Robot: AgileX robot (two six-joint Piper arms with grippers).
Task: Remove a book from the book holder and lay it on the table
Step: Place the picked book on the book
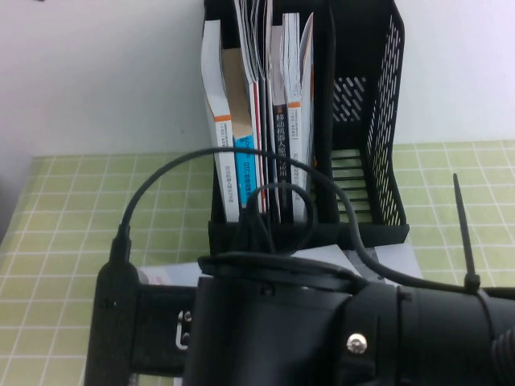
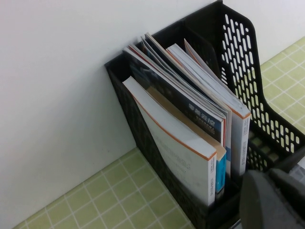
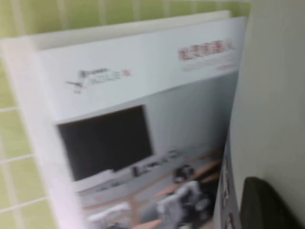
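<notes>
Book [image 3: 143, 119] flat beneath right gripper [image 3: 267, 205] — fingers pinched; left gripper [image 2: 274, 200] beside holder [image 2: 238, 43].

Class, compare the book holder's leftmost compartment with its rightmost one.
The leftmost compartment holds upright books; the rightmost compartment holds none. The rightmost's slotted floor shows; the leftmost's is hidden. Both are black plastic. Left gripper faces the book holder; right gripper, shut, hangs over a book cover.
</notes>
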